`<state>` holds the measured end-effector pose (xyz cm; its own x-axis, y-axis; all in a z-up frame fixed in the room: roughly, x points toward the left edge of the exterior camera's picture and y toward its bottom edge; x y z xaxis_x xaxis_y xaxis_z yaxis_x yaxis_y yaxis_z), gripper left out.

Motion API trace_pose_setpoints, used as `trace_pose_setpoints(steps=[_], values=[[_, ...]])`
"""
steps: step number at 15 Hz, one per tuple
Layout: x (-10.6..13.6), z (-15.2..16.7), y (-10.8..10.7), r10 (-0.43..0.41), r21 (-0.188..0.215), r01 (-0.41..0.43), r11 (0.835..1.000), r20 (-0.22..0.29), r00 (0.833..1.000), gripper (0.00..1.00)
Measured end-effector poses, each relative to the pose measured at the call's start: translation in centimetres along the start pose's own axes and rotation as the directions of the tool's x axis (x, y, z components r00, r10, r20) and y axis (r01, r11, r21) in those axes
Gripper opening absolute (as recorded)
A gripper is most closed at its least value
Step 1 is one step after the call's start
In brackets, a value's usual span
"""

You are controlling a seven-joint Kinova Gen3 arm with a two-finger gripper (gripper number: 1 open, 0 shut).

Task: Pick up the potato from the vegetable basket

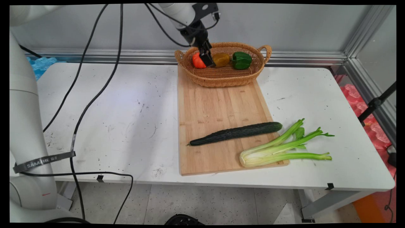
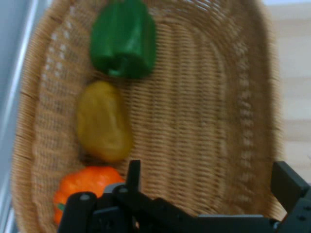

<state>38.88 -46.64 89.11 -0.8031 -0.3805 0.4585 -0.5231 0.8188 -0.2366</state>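
My gripper [image 1: 207, 59] hangs over the left part of a wicker basket [image 1: 221, 80], well above its floor. Its fingers stand open with nothing between them. In the hand view the open gripper [image 2: 211, 179] looks down on bare basket weave [image 2: 209, 97]. An orange-red pepper [image 1: 197, 60] [image 2: 85, 187] lies beside one finger [image 2: 133, 174], close to it; whether they touch I cannot tell. A yellow pepper [image 1: 221, 59] [image 2: 103, 121] and a green pepper [image 1: 241, 60] [image 2: 124, 41] lie in a row beyond it along the basket's back wall.
The basket stands at the far end of a wooden cutting board [image 1: 215, 104]. A dark cucumber [image 1: 237, 133] lies across the board's near half. Celery stalks [image 1: 278, 150] rest on its near right corner and stick out onto the table. Black cables hang at the left.
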Motion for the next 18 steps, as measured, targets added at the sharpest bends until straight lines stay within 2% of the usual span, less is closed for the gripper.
trace_pose_setpoints(steps=[5, 12, 18], values=[[0.3, 2.0, -4.1, -0.041, 0.031, 0.042, 0.999, -0.044, 0.998, 1.0], [-1.0, 5.4, -7.2, -0.157, 0.034, 0.159, 0.987, -0.073, 0.985, 1.0], [-1.4, 8.7, -9.3, -0.199, 0.024, 0.203, 0.979, -0.106, 0.974, 1.0]])
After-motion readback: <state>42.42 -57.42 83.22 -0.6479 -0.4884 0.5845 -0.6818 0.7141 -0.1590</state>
